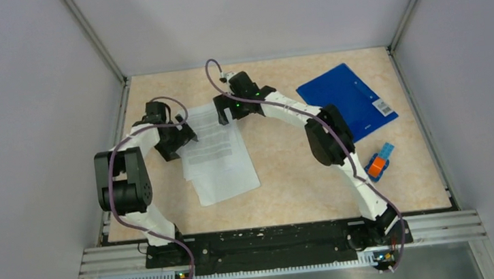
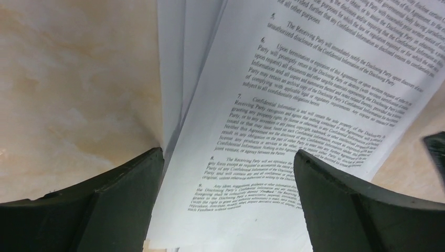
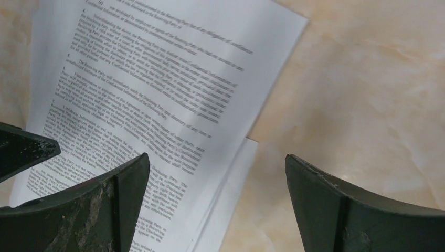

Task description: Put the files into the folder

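Observation:
The files (image 1: 219, 157) are a fanned, loose stack of white printed sheets lying left of centre on the table. The blue folder (image 1: 346, 101) lies closed at the back right with its white barcode label up. My left gripper (image 1: 186, 136) is at the stack's left edge; in the left wrist view (image 2: 228, 157) it is open over the files (image 2: 294, 105) and holds nothing. My right gripper (image 1: 225, 111) is at the stack's far right corner; in the right wrist view (image 3: 218, 160) it is open, straddling the right edge of the files (image 3: 157, 89).
A small orange-and-blue object (image 1: 379, 162) lies on the table in front of the folder, to the right of my right arm. Grey walls close in the beige table (image 1: 289, 183) on the left, back and right.

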